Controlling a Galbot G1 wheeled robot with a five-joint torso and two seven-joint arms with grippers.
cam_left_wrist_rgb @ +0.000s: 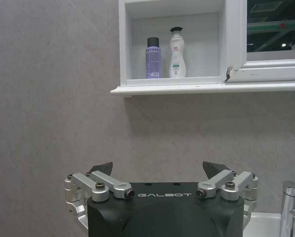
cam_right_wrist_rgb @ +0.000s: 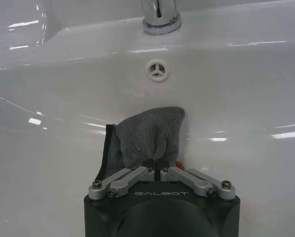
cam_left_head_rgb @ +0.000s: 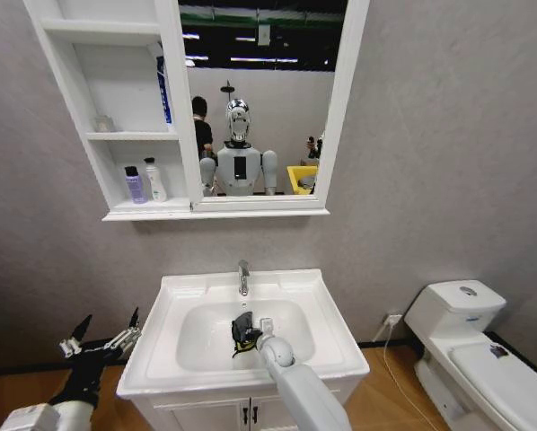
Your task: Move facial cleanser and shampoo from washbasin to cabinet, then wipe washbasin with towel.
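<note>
Right wrist view | towel (cam_right_wrist_rgb: 150,136) pinched in right gripper (cam_right_wrist_rgb: 156,167) | inside washbasin (cam_right_wrist_rgb: 246,89)

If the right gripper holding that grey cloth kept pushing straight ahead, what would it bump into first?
Probably the back wall of the washbasin bowl, near the overflow hole under the tap. The right gripper, jaws shut on the towel, points that way; depth is hard to judge.

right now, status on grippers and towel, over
Right gripper shut on towel, down in washbasin bowl. Left gripper open, idle beside basin. Two bottles on cabinet shelf. No obstruction.
</note>
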